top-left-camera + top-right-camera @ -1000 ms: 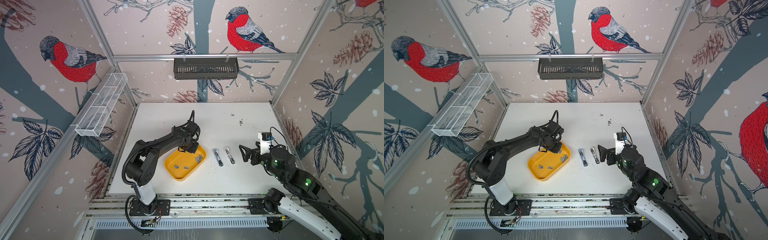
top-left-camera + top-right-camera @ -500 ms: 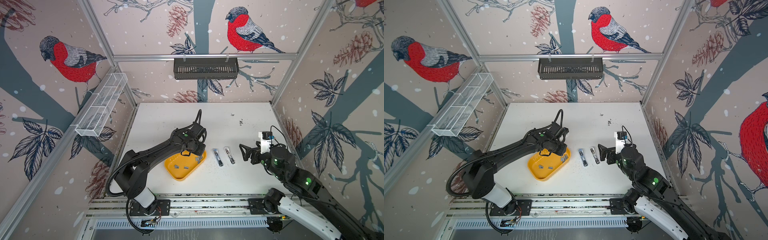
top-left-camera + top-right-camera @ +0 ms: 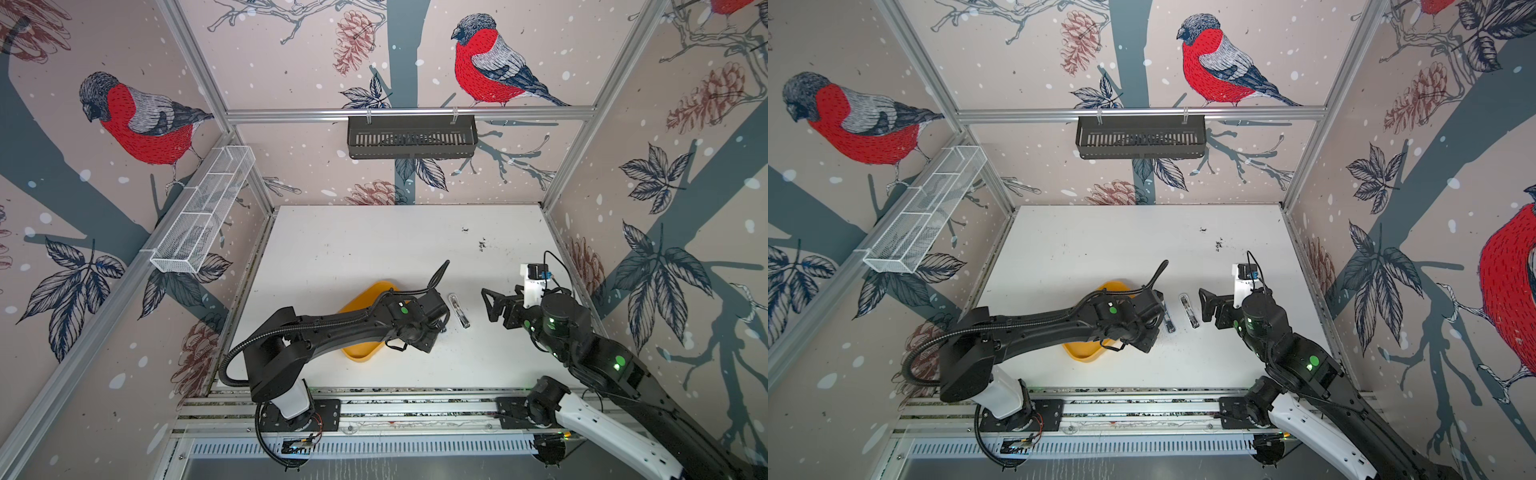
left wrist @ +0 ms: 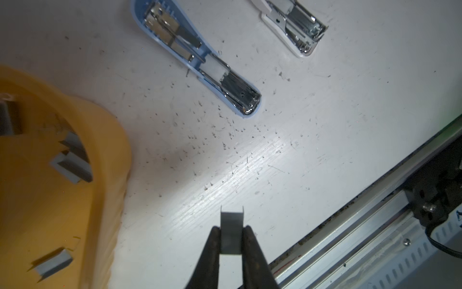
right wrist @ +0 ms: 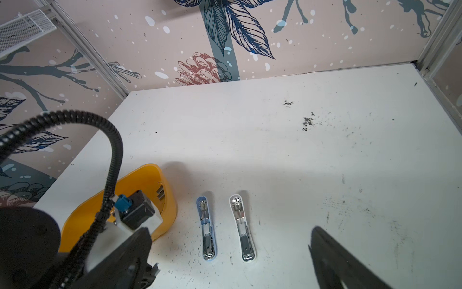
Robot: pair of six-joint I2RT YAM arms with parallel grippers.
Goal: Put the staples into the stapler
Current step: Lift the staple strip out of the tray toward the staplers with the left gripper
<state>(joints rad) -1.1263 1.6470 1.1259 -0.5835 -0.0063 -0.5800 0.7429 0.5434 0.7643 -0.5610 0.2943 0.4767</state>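
Seen in both top views, your left arm (image 3: 332,328) reaches low across the yellow plastic tray (image 3: 360,353) on the scuffed white table (image 3: 374,249). Your right gripper (image 3: 489,306) hangs spread wide and empty near the white plastic stapler (image 3: 459,311). The blue plastic stapler (image 3: 1168,320) shows in a top view, just beside the left wrist. From the left wrist, you see the left gripper (image 4: 231,229) pinched on a short grey metal strip of staples (image 4: 231,220), over bare table, clear of the tray and apart from the blue plastic stapler. Both staplers lie opened flat, chrome channels up, and loose grey staple strips (image 4: 71,167) rest in the tray. From the right wrist, you see the two staplers lying side by side without touching, the blue one nearer the tray, with both dark fingers (image 5: 332,257) of the right gripper at the frame's lower edge.
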